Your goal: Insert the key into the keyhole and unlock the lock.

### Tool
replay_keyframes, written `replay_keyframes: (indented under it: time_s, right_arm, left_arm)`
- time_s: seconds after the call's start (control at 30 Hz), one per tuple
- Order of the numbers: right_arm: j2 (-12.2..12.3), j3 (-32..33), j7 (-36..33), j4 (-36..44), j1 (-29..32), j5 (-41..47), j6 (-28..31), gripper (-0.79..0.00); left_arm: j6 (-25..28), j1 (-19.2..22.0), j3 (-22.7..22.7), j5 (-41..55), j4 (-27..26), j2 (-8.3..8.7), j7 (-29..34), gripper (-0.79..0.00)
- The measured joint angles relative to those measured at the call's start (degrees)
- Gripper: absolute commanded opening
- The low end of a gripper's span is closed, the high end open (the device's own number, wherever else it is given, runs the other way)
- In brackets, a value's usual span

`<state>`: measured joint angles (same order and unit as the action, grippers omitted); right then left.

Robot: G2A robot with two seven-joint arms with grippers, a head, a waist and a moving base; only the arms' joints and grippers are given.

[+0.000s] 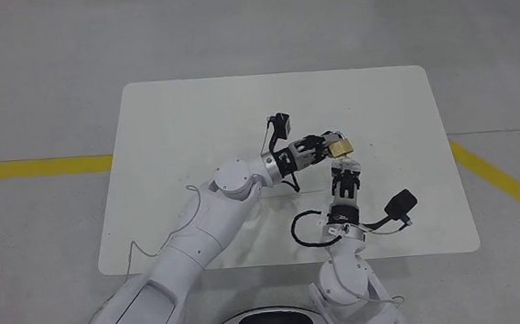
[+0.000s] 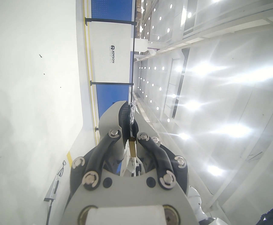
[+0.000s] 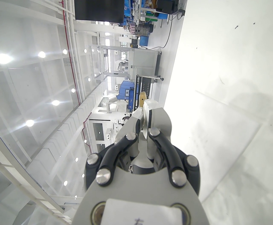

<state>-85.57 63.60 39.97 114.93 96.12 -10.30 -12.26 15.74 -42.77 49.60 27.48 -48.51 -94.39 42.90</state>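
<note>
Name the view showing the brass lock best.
Top view: the lock shows its brass body broadly, between the two arms' ends. The left wrist view gives a thin brass sliver, the right wrist view a brass edge.

White table [image 1: 193, 121] on pale grey floor [image 1: 49, 50], yellow floor lines [image 1: 31, 167], blue wall panels [image 2: 108, 9], bright ceiling lights [image 2: 213, 170].

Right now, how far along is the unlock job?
Done: left tool is shut on the lock, right tool is shut on the key. In hand: the key's end sits at the lock's brass body, above the table. To do: can't tell if it's inserted yet; the turn to unlock remains.
</note>
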Motion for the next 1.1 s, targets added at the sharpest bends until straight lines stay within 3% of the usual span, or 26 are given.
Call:
replay_keyframes:
  time_s: [0.1, 0.13, 0.17, 0.2, 0.27, 0.8, 0.93, 1.1]
  right_arm:
    - [-0.12, 0.42, -0.1, 0.19, 0.43, 0.1, 0.16, -0.785]
    - [-0.15, 0.56, -0.14, 0.25, 0.57, 0.19, 0.19, -0.545]
    - [-0.2, 0.76, -0.16, 0.34, 0.77, 0.31, 0.24, -0.449]
    - [-0.23, 0.93, -0.19, 0.41, 0.94, 0.41, 0.28, -0.209]
    - [-0.28, 1.37, -0.33, 0.58, 1.41, 0.56, 0.48, 0.0]
    - [-0.34, 4.75, -2.93, 2.67, 5.68, 0.92, 3.1, 0.0]
    - [-0.14, 6.22, -5.16, 3.7, 6.67, 0.46, 2.79, 0.0]
    - [-0.14, 6.21, -5.13, 3.69, 6.65, 0.47, 2.8, 0.0]
  left_arm:
    - [-0.1, 0.0, -0.24, -0.32, 0.17, -0.17, 0.0, -0.785]
    - [-0.19, 0.03, -0.26, -0.35, 0.33, -0.23, -0.16, -0.785]
    - [-0.33, 0.08, -0.27, -0.3, 0.55, -0.31, -0.36, -0.785]
    - [-0.41, 0.13, -0.27, -0.23, 0.7, -0.37, -0.48, -0.785]
    - [-0.41, 0.22, -0.26, -0.13, 1.0, -0.5, -0.62, -0.785]
    - [0.88, 0.58, 1.09, 2.13, 4.04, -1.28, -1.77, -0.785]
    - [1.69, 0.86, 4.09, 2.56, 4.51, -0.45, -2.95, -0.785]
    - [0.26, 0.51, 6.76, -4.33, 2.69, 1.36, -5.05, -0.785]
